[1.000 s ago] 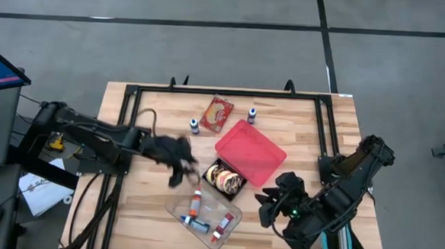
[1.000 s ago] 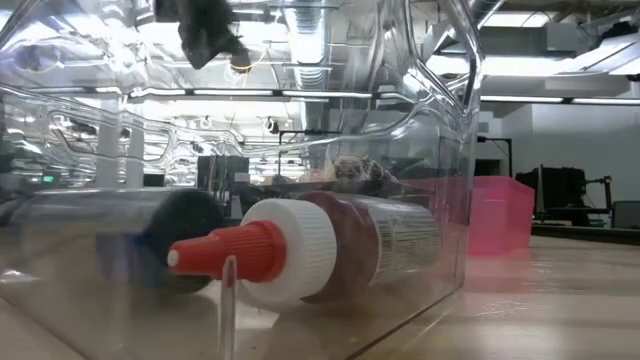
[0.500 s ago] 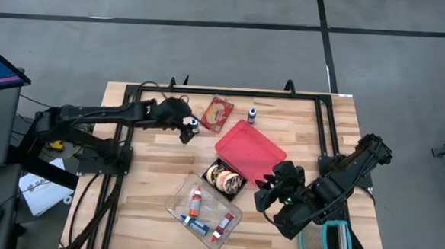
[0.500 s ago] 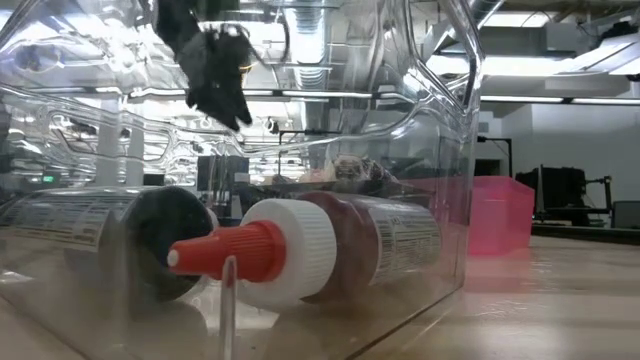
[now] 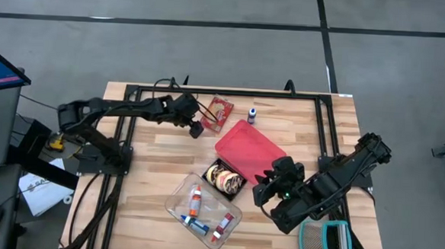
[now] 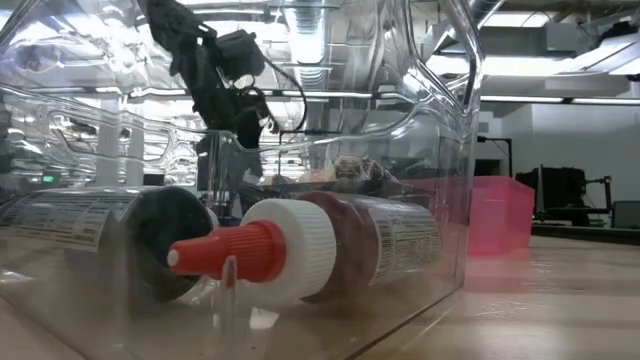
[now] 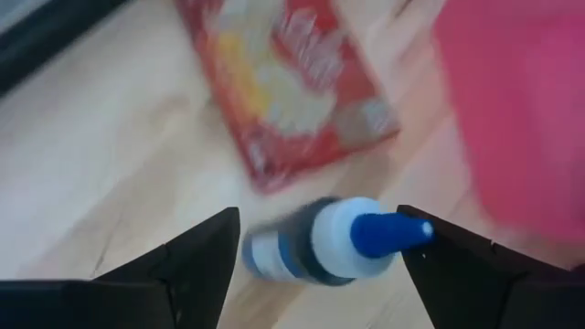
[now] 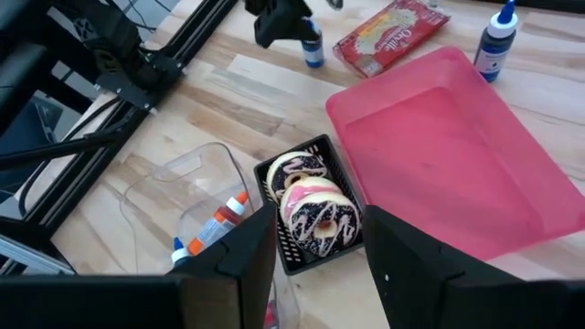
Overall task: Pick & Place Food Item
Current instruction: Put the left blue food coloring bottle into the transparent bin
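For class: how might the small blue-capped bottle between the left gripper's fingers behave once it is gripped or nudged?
The blue-capped bottle stands upright and narrow, so a nudge would probably tip it. Its round body would likely roll afterward. It looks like light plastic, so the open left gripper should lift it easily.

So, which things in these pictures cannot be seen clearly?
- Red snack packet: left wrist view, print blurred, unreadable.
- Blue-capped bottle: same view, label blurred; high view, hidden under the left gripper.
- Clear bin: low view, its wall blocks most of the table.
- Doughnut tray: low view, a bottle covers its lower part.

The doughnut tray point(image 5: 224, 178) sits between the pink bin point(image 5: 250, 152) and the clear container point(image 5: 203, 212) holding bottles point(image 5: 195, 202).
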